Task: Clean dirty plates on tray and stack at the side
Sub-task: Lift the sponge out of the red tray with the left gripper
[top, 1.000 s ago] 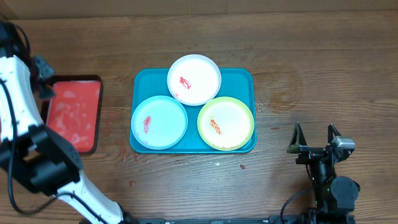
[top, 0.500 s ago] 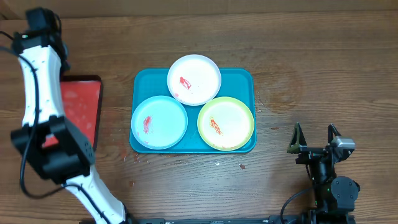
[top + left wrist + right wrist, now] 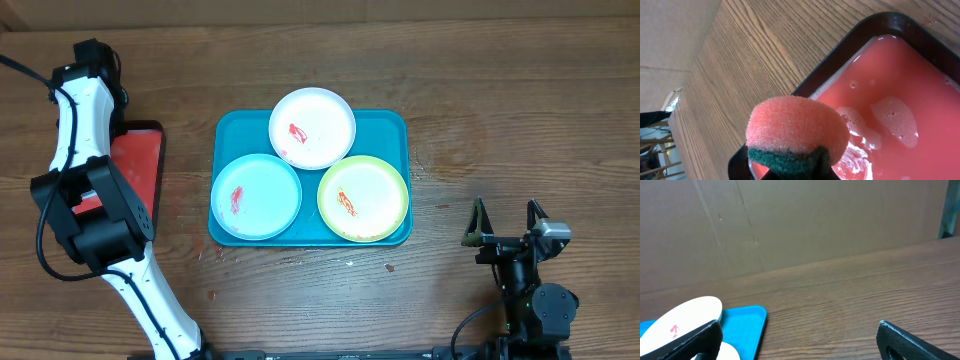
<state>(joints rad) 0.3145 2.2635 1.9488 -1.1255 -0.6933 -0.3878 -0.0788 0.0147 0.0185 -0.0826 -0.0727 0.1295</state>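
- The left gripper (image 3: pixel 792 167) is clamped on the green scouring base of a pink sponge (image 3: pixel 797 130), with the soft pink side facing outward.
- The sponge hangs over a corner of the red tray (image 3: pixel 840 50), which holds foamy pink wash water. It looks lifted clear of the liquid.
- The three plates lie in the teal tray (image 3: pixel 385 125) at the middle of the wooden table (image 3: pixel 500 90). The white plate (image 3: pixel 312 128) is at the back, the pale blue plate (image 3: pixel 256 196) front-left and the yellow-green plate (image 3: pixel 363 199) front-right. Each carries a red smear, so none looks cleaned yet.
- The right gripper (image 3: pixel 506 208) rests well apart from the tray with its fingers spread and nothing between them.
- The step in hand is probably lowering the wet sponge into the red tray. The pale blue plate is nearest the left arm.
- To do it well, keep over the red tray, then lower the sponge gently into the wash water.
- Light plastic plates may slide under wiping, so press gently and stroke toward the tray rim.
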